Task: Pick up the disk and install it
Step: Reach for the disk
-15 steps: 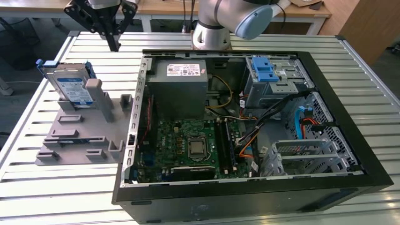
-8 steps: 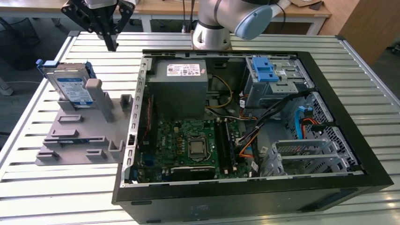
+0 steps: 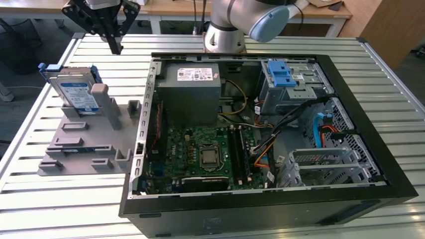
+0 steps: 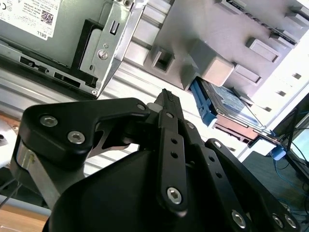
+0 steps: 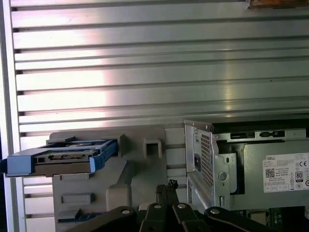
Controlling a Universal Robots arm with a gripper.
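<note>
Room to move looks decent: the black metal-fingered gripper (image 3: 117,49) hangs in open air at the exterior view's upper left, pinched closed on nothing and apart from everything. Lower and a bit further left, the silver hard-drive disk in its blue plastic carrier (image 3: 75,92) stands on edge in a grey plastic slotted holder (image 3: 79,144), just beside the open black computer case (image 3: 265,214). It has a white-and-blue label. The grey box power supply (image 3: 192,94) inside the case has a white sticker, print too small to make out. Everything sits on a ribbed aluminium table (image 3: 73,204), with wooden desks (image 3: 174,7) behind.
</note>
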